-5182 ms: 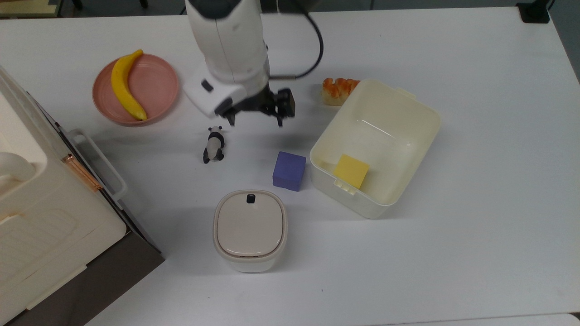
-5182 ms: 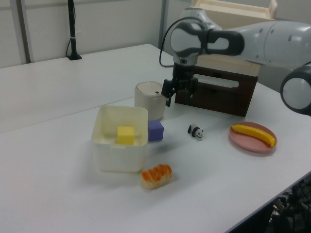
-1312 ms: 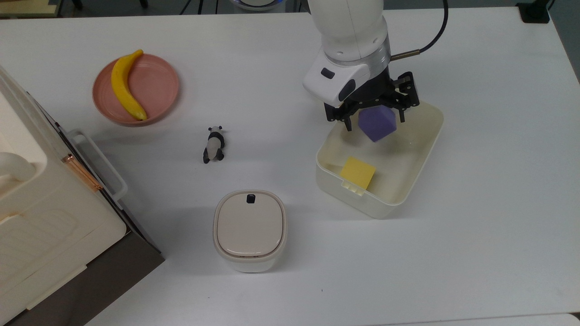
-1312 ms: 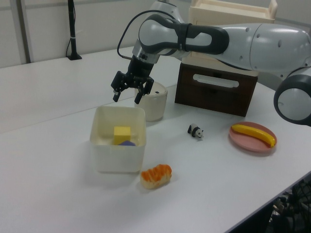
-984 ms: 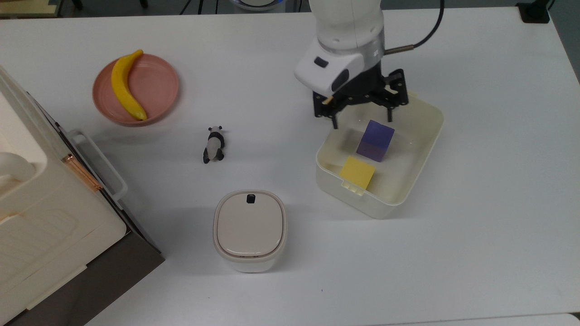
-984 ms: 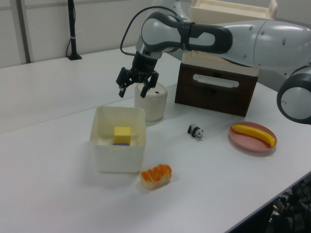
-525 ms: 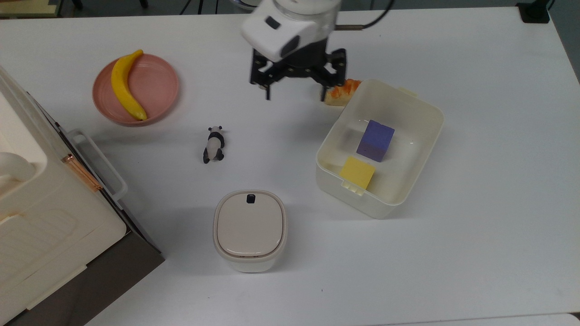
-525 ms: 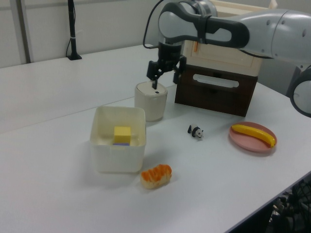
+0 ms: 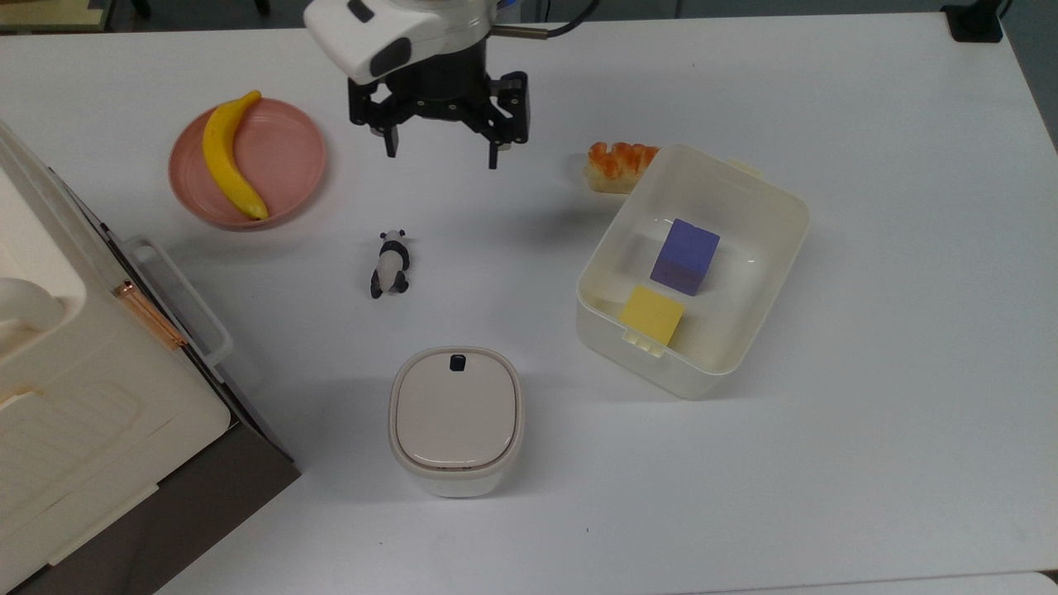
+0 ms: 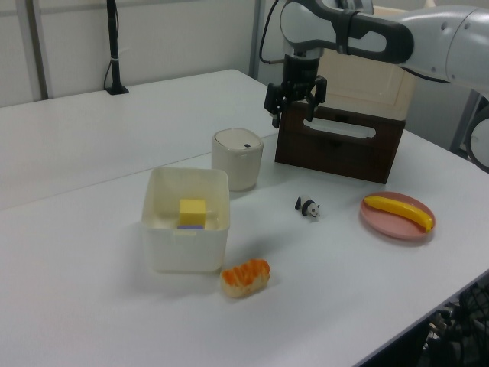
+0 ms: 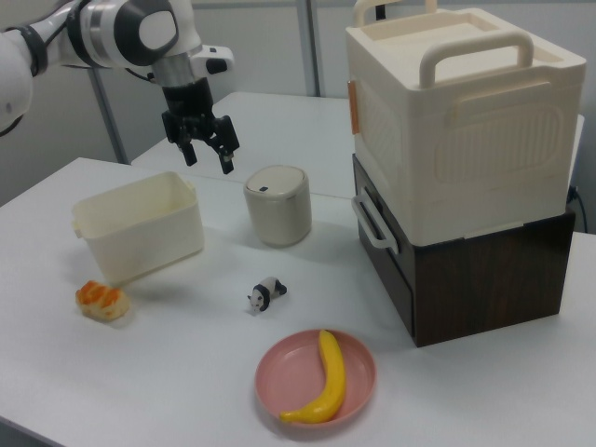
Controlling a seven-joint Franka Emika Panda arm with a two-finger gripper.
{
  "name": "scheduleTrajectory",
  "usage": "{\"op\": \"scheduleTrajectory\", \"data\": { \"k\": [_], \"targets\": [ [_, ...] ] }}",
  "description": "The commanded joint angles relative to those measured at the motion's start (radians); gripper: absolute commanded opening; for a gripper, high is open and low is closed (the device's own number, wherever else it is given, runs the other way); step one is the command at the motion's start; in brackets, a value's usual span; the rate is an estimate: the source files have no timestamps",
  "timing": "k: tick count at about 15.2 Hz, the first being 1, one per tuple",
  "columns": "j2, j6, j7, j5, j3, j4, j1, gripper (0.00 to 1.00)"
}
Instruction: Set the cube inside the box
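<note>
Inside the box (image 9: 769,248), top view: the cube (image 9: 684,256).

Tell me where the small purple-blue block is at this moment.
In the top view, the small purple-blue block lies inside the cream-white plastic tub on the top view's right, just above the flat yellow block.

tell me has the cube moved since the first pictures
Yes. In the top view the cube lay on the table between the lidded container and the box; now it rests inside the box, beside the yellow block.
</note>
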Motion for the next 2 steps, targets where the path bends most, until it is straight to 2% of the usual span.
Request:
{"op": "scheduleTrajectory", "data": {
  "k": [1,2],
  "targets": [
    [-0.024,-0.013,-0.001,0.034,-0.001,-0.027,-0.01,1.0],
    [-0.025,-0.013,-0.001,0.037,-0.001,-0.027,-0.01,1.0]
  ]
}}
